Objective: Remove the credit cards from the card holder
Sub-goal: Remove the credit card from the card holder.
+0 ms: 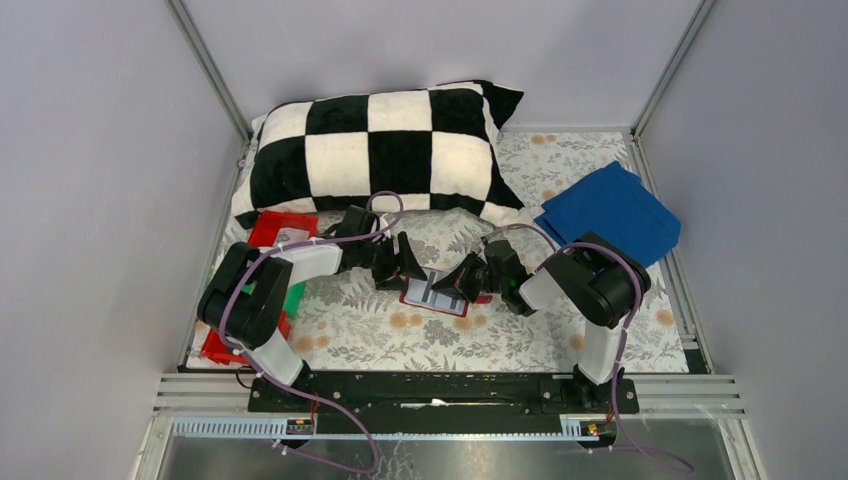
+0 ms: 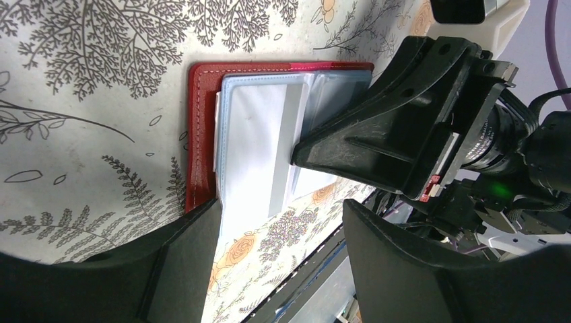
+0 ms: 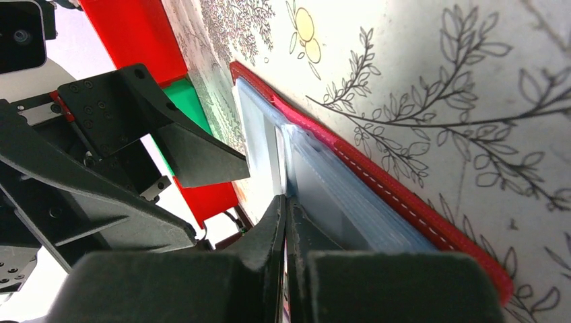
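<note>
The card holder (image 1: 437, 296) lies open on the flowered cloth, a red cover (image 2: 200, 134) with pale blue-grey clear sleeves (image 3: 350, 195). My right gripper (image 3: 285, 210) is shut at the sleeves' edge, and a thin coloured sliver of a credit card shows between its pads. A pale grey strip of the clear sleeves shows at that gripper's tip (image 2: 299, 153). My left gripper (image 2: 281, 259) is open over the holder's near end, one finger (image 2: 182, 259) at the red cover's corner and the other finger (image 2: 411, 269) off to the side. Any other cards are hidden.
A black-and-white checked pillow (image 1: 380, 150) fills the back. A folded blue cloth (image 1: 610, 212) lies at the back right. Red trays (image 1: 280, 228) (image 1: 215, 346) and a green tray (image 1: 293, 298) sit on the left beside the left arm. The two grippers (image 1: 400, 265) (image 1: 455, 285) nearly touch.
</note>
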Controlling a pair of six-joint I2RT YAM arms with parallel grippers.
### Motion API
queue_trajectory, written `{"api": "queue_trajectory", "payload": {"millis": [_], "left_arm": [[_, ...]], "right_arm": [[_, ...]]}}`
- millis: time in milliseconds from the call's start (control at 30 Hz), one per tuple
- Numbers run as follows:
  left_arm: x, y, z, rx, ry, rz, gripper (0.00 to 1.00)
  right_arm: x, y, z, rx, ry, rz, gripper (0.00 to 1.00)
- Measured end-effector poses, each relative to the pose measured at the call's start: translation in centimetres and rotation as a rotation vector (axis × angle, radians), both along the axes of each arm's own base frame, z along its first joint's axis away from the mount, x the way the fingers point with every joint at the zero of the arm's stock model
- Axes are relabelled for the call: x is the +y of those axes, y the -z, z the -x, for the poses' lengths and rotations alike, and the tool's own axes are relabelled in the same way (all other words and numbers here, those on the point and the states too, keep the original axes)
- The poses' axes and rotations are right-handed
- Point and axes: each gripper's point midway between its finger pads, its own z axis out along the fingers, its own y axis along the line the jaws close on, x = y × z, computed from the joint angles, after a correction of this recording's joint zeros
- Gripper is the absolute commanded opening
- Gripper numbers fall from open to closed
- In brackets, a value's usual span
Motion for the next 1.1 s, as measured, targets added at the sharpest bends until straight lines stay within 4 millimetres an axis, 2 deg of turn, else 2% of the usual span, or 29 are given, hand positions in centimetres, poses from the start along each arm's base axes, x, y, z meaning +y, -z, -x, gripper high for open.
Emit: {"api": "queue_trajectory", "payload": {"millis": [233, 433, 600, 733, 967, 1100], "left_arm": [[0.0, 0.1, 0.0, -0.005, -0.004, -0.011, 0.72], [-0.6, -1.9, -0.5, -0.059, 0.009, 0.025, 0.72], [-1.3, -2.4, -0.5, -0.072, 0.031, 0.050, 0.72], [-1.8, -1.9, -0.4, -0.064, 0.042, 0.057, 0.72], [-1.9, 0.2, -0.3, -0.004, 0.027, 0.027, 0.71], [-1.7, 0.3, -0.5, 0.004, 0.009, 0.006, 0.71]], "right_arm": [[-0.1, 0.1, 0.1, -0.002, 0.003, -0.001, 0.00], [-0.6, 0.1, 0.7, -0.001, 0.005, 0.001, 0.00], [-0.6, 0.1, 0.8, -0.002, 0.005, 0.000, 0.00], [-0.6, 0.1, 0.8, -0.002, 0.005, 0.000, 0.00], [-0.7, 0.1, 0.8, -0.002, 0.004, 0.000, 0.00], [-0.7, 0.1, 0.8, -0.002, 0.005, 0.001, 0.00]]}}
